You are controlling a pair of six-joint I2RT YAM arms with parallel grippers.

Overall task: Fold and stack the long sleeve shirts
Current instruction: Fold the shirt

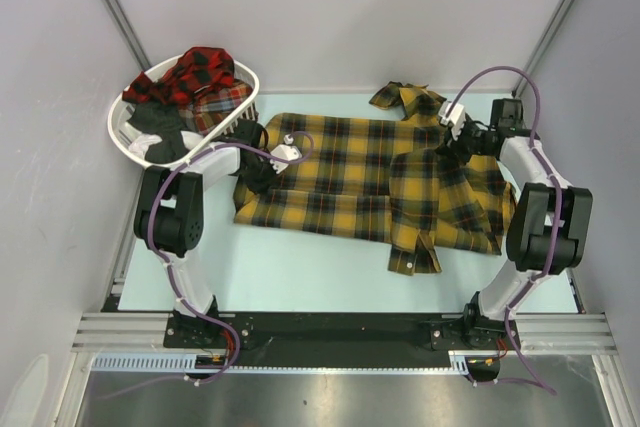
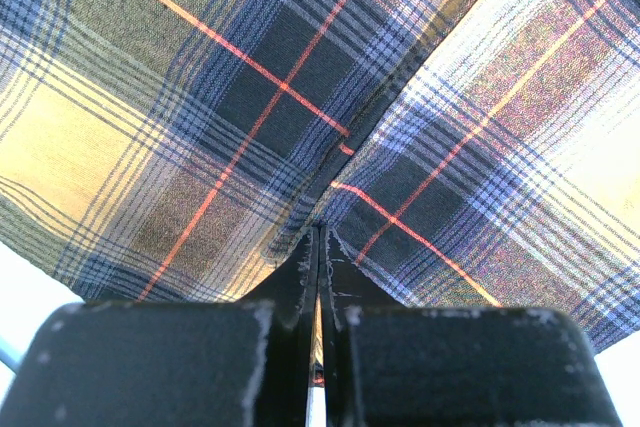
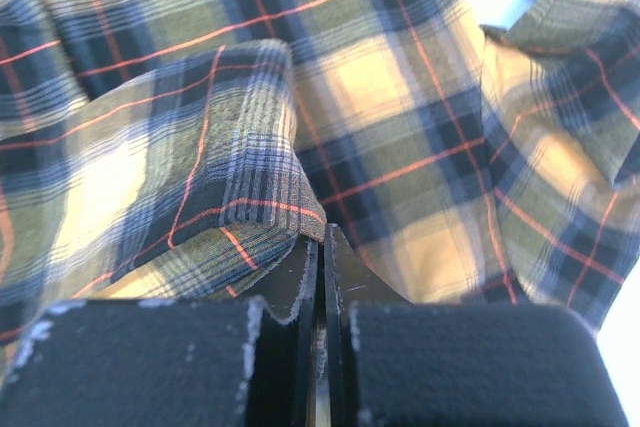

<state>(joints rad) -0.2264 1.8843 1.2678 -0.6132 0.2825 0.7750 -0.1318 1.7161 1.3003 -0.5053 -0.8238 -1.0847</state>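
A mustard-yellow plaid shirt (image 1: pixel 340 162) lies spread on the table, collar (image 1: pixel 405 97) end at the right, with one sleeve folded over its body and the cuff (image 1: pixel 415 252) toward the front. My left gripper (image 1: pixel 258 179) is at the shirt's left edge. In the left wrist view it (image 2: pixel 320 232) is shut with a thin edge of the yellow fabric (image 2: pixel 200 97) pinched between its jaws. My right gripper (image 1: pixel 447 147) is at the shirt's upper right. In the right wrist view it (image 3: pixel 322 232) is shut at a folded edge of the fabric (image 3: pixel 230 147). Red-and-black plaid shirts (image 1: pixel 200 72) sit in a basket.
A white laundry basket (image 1: pixel 115 112) stands at the back left corner, holding the red plaid shirts and a dark garment (image 1: pixel 160 127). Grey walls close in the table on the left, back and right. A metal rail (image 1: pixel 340 327) runs along the front edge.
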